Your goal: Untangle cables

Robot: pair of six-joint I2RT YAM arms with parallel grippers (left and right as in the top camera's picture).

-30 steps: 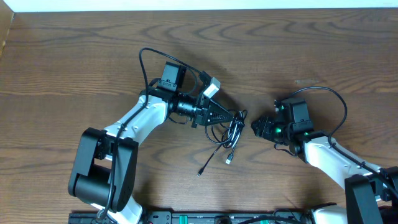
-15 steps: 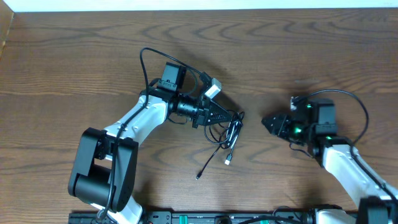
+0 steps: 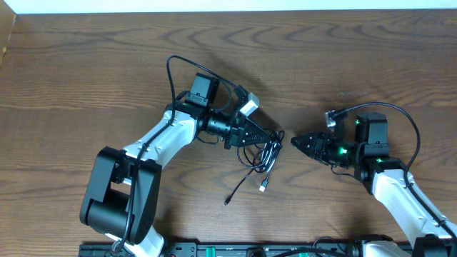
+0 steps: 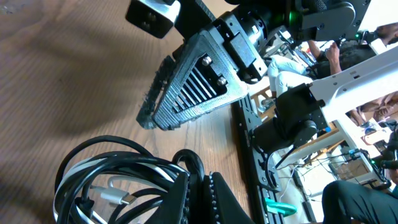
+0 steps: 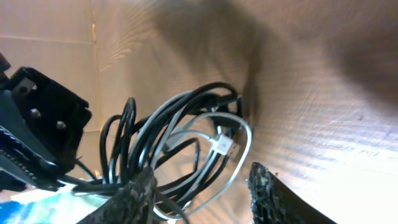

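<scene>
My left claw (image 3: pixel 273 135) is clamped tight. Its two fingers are pressed together on a loop of the long thin black cable (image 3: pixel 265 153), which hangs in a tangled bundle above the dark brown wooden table (image 3: pixel 86 64), near the middle and between my two arms. In the left wrist view the black loops (image 4: pixel 112 165) curl out just ahead of the closed fingertips (image 4: pixel 198 186).

The shorter thin white cable (image 5: pixel 239 140) is wound in with the black coils. Its pale strand bends around the right side of the bundle, and its small white plug lies inside the loop. From overhead, two thin tails leave the bundle toward my base and hang down, each ending in a small plug.

My right claw (image 3: pixel 294 143) sits just beside the bundle on its right, tips pointing at it and facing the left claw. Its jaws stand apart (image 5: pixel 205 193) with nothing gripped; the coils lie ahead of them. I cannot tell whether the tips touch the cables.
</scene>
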